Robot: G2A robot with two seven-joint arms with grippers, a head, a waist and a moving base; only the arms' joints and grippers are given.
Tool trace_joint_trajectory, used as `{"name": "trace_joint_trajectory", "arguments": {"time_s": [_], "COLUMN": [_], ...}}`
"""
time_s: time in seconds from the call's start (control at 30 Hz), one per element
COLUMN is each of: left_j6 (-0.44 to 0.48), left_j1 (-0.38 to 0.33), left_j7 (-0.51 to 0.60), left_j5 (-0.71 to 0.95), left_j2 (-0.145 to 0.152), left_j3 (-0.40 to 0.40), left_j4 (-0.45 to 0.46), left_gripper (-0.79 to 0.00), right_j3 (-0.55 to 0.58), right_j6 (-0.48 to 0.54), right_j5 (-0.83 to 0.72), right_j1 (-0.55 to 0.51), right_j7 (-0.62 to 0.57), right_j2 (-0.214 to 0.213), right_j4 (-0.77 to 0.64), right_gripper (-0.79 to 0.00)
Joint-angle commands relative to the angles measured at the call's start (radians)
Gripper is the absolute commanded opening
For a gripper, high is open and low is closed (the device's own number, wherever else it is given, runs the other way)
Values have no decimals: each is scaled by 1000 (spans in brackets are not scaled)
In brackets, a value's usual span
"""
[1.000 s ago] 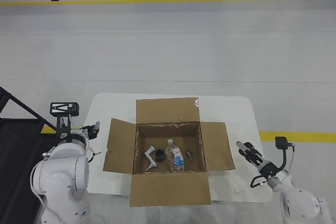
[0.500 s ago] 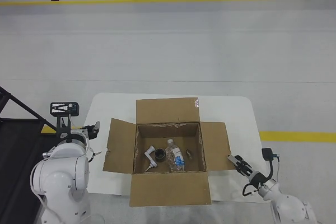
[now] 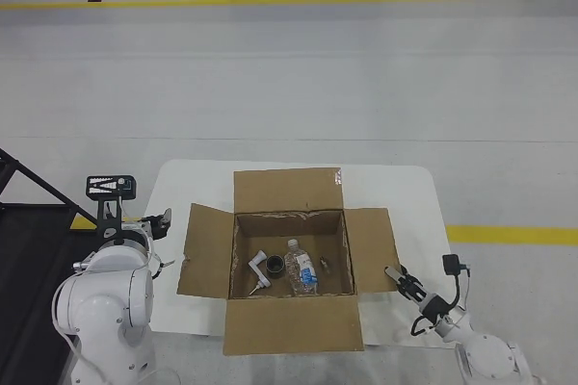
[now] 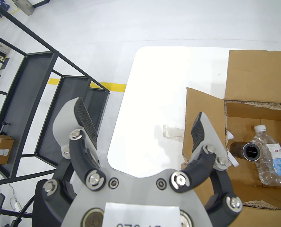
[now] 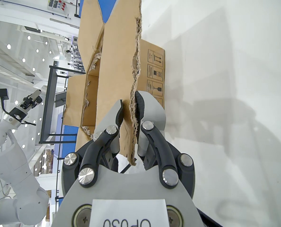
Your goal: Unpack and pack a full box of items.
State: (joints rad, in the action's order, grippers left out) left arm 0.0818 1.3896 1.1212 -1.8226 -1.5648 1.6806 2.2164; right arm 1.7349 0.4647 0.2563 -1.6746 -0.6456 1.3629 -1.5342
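Top view: the open box [image 3: 289, 191] sits mid-tabletop [image 3: 395, 188] with its flaps spread, and strips of tabletop border it on both sides. Inside lie a bottle [image 3: 302, 268] and a black tube [image 3: 275, 267].

Left wrist view: the left claw [image 4: 140, 112] gapes wide and empty over the tabletop's left edge.

Right wrist view: the right claw [image 5: 131, 102] pinches the torn edge of the right flap [image 5: 116, 60].

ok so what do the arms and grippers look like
The left arm and right arm are white rounded shells. The left gripper and right gripper match: silver plate, black curved linkages with silver bolts, silver fingers with black ribbed pads, a white printed label. A black cable loops at the wrist.
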Motion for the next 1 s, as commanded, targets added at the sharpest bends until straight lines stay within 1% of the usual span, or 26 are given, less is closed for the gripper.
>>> {"name": "trace_joint_trajectory", "arguments": {"time_s": [0.0, 0.2, 0.43, 0.53, 0.63, 0.67, 0.7, 0.73, 0.77, 0.8, 0.9, 0.97], "left_j6": [0, 0, 0, 0, 0, 0, 0, 0, 0, 0, 0, 0], "left_j1": [0, 0, 0, 0, 0, 0, 0, 0, 0, 0, 0, 0], "left_j7": [0, 0, 0, 0, 0, 0, 0, 0, 0, 0, 0, 0], "left_j5": [0, 0, 0, 0, 0, 0, 0, 0, 0, 0, 0, 0], "left_j2": [0, 0, 0, 0, 0, 0, 0, 0, 0, 0, 0, 0], "left_j3": [0, 0, 0, 0, 0, 0, 0, 0, 0, 0, 0, 0], "left_j4": [0, 0, 0, 0, 0, 0, 0, 0, 0, 0, 0, 0], "left_gripper": [0, 0, 0, 0, 0, 0, 0, 0, 0, 0, 0, 0], "right_j3": [3, 38, 120, 148, 158, 156, 154, 151, 148, 144, 131, 119], "right_j6": [14, 28, 31, 22, -13, -22, -27, -31, -33, -31, -36, -41], "right_j5": [-7, -78, -139, -136, -113, -118, -120, -121, -121, -118, -99, -83], "right_j1": [-9, -41, -94, -113, -118, -118, -119, -120, -122, -125, -134, -140], "right_j7": [4, 29, 21, 6, -15, -15, -15, -14, -15, -18, -21, -20], "right_j2": [-3, -12, -29, -36, -43, -44, -45, -46, -46, -47, -50, -52], "right_j4": [0, -3, -69, -105, -132, -141, -151, -162, -175, -190, -248, -290], "right_gripper": [-785, -785, -785, -785, -785, -677, -668, -597, -545, -511, -468, -425]}}
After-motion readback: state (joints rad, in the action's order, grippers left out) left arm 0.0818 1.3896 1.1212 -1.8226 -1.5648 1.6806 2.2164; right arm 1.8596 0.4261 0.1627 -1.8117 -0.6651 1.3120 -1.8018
